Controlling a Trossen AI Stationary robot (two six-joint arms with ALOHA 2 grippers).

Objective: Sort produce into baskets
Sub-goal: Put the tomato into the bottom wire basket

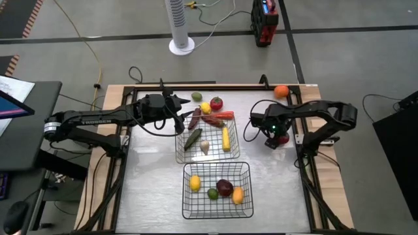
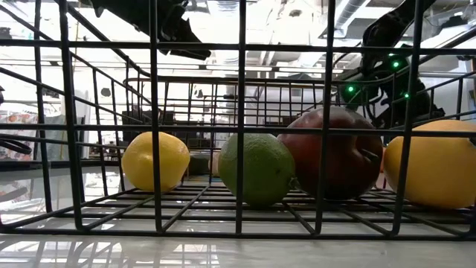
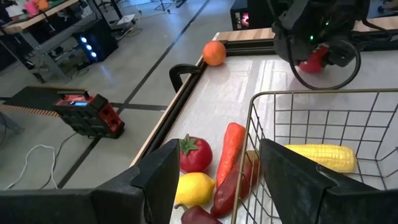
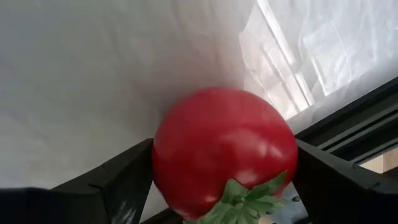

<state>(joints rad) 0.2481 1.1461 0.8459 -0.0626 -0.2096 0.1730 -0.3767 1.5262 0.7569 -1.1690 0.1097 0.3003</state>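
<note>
A red tomato [image 4: 224,149] with a green stalk lies on the white table, right of the baskets. My right gripper [image 1: 277,138] points down over it, open, one finger on each side. My left gripper [image 1: 185,104] hangs open and empty above the far basket's [image 1: 179,151] far left corner. That basket holds a cucumber, an eggplant, garlic and corn [image 3: 323,157]. The near basket [image 1: 185,196] holds a lemon [image 2: 155,160], a lime [image 2: 256,167], an apple [image 2: 338,152] and a yellow-orange fruit. My right gripper comes at the tomato from above, with its fingers [image 4: 124,180] close against the tomato's two opposite sides [image 4: 163,155]. I cannot tell whether they touch it. The tomato rests on the table.
Just beyond the far basket lie a second tomato [image 3: 194,154], a lemon [image 3: 194,188], a lime [image 1: 196,96] and red peppers [image 3: 231,149]. An orange [image 1: 281,91] sits at the far right corner by the table's black frame [image 1: 300,150]. Bare table lies left of the baskets.
</note>
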